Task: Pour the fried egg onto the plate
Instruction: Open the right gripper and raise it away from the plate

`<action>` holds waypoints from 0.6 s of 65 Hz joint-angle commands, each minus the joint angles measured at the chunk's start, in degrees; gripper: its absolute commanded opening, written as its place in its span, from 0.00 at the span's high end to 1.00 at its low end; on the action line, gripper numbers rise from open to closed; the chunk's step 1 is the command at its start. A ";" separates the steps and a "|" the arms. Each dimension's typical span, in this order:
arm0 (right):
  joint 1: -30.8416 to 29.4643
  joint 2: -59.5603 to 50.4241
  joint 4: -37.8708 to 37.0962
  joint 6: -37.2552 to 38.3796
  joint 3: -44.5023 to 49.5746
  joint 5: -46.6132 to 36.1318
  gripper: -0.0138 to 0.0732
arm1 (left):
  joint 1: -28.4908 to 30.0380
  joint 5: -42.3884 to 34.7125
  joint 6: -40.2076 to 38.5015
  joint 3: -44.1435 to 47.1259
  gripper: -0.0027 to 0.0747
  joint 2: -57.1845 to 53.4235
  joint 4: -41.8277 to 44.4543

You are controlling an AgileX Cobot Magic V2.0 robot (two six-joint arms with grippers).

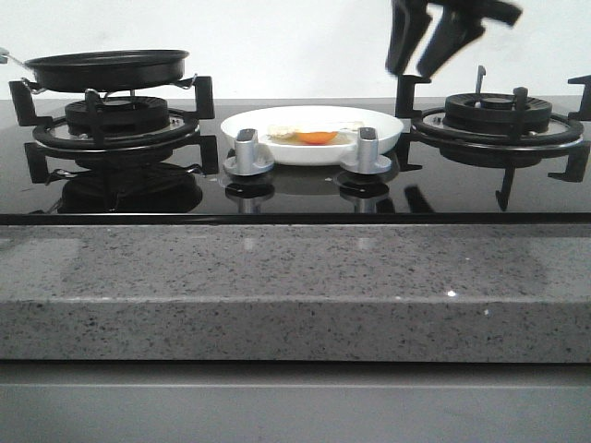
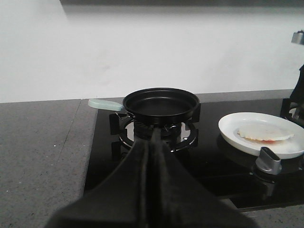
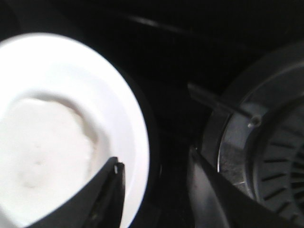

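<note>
You have the flat white fried egg with its orange yolk [image 1: 309, 135] lying on the wide, glossy white round plate [image 1: 380, 132], which sits at the middle of the black glass hob [image 1: 295, 198] between the two burners. The black frying pan [image 1: 106, 69] rests on the burner at 9 o'clock from the plate. Your right gripper [image 1: 423, 51] hangs at 1 o'clock above the plate, fingers spread, holding nothing. Your left gripper [image 2: 151, 156] has its fingers pressed together, empty, facing the pan.
</note>
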 commanded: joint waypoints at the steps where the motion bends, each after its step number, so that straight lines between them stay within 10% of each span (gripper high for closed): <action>1: -0.35 -5.14 0.40 -0.43 -2.97 5.33 0.51 | -0.43 -4.93 -0.57 -1.33 0.99 0.71 -0.29; 20: -0.35 -8.98 0.40 -0.43 -2.97 5.40 0.91 | -0.43 -4.93 -0.57 -1.33 0.99 0.71 -0.29; 39: -0.35 -19.24 -5.30 0.46 3.27 5.44 0.91 | -0.43 -4.93 -0.57 -1.33 0.99 0.71 -0.29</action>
